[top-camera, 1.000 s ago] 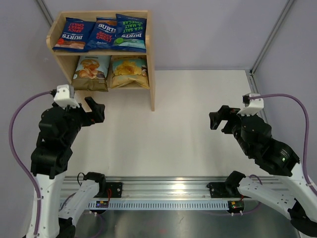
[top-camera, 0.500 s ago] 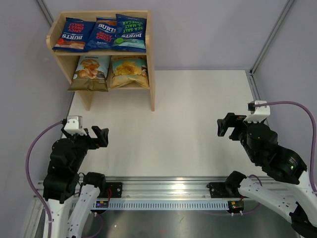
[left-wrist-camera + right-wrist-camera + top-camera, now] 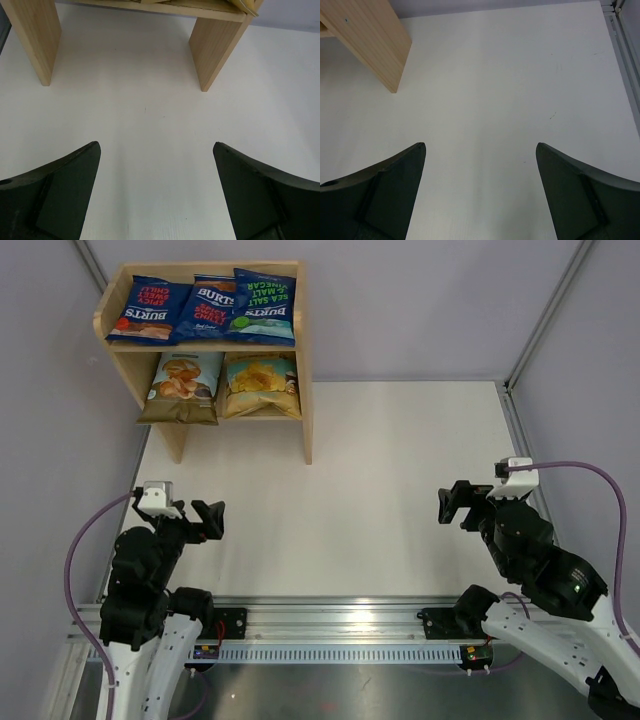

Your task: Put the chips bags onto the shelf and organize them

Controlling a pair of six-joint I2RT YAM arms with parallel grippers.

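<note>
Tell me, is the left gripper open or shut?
Open. The left gripper shows its fingers wide apart in the wrist view, only table between them.

This looks like a robot lab, a small test room and not a home or a shop. A left arm (image 3: 140, 570) and a right arm (image 3: 540, 560) are bolted to a long metal rail (image 3: 340, 625) at the near edge of a plain white table (image 3: 400, 490). Purple cables (image 3: 575, 468) loop off them. Bare pale walls (image 3: 420, 310) stand close around the table, with thin metal posts (image 3: 545, 315) at the corners; they may be booth panels, but that is hard to tell from above. The only other things are a small wooden shelf (image 3: 305, 390) and its chips bags (image 3: 205, 310).
</note>
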